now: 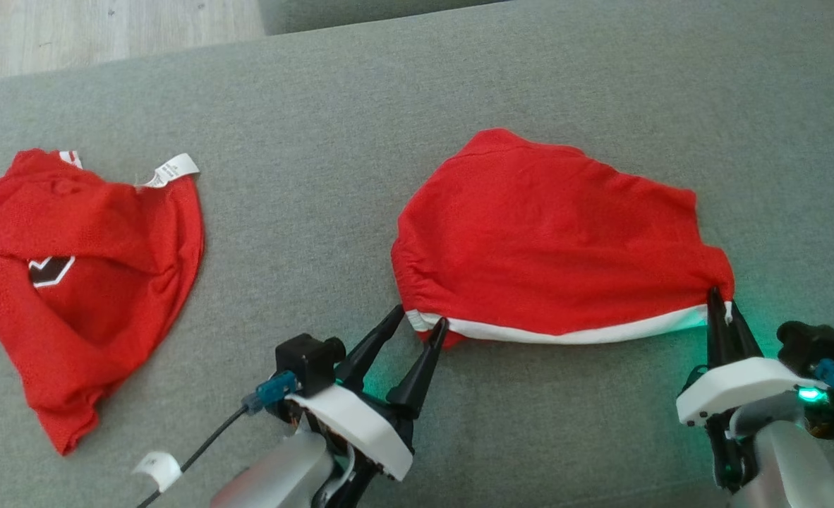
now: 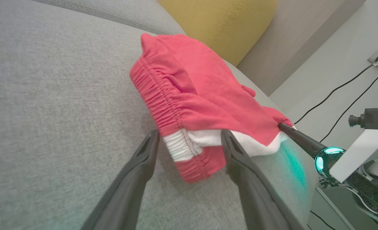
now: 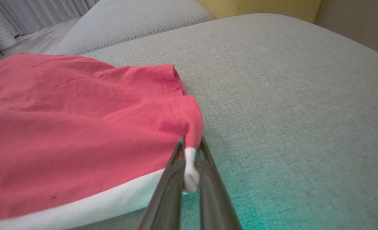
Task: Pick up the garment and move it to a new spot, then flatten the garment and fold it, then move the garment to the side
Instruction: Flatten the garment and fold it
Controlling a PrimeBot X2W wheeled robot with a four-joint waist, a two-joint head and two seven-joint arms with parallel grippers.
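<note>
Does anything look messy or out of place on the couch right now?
Yes. On the held red garment, the near-left corner is uneven: a red waistband bunch pokes past the white edge, inside the open left gripper. Farther left, a second red garment lies crumpled, its tag sticking out.

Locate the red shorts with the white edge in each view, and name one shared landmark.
Head view: red shorts right of centre.
Left wrist view: centre, waistband corner between the fingers of the open left gripper.
Right wrist view: left half, reaching the bottom edge.
Shared landmark: the shut right gripper pinching the shorts' white-tipped corner.
</note>
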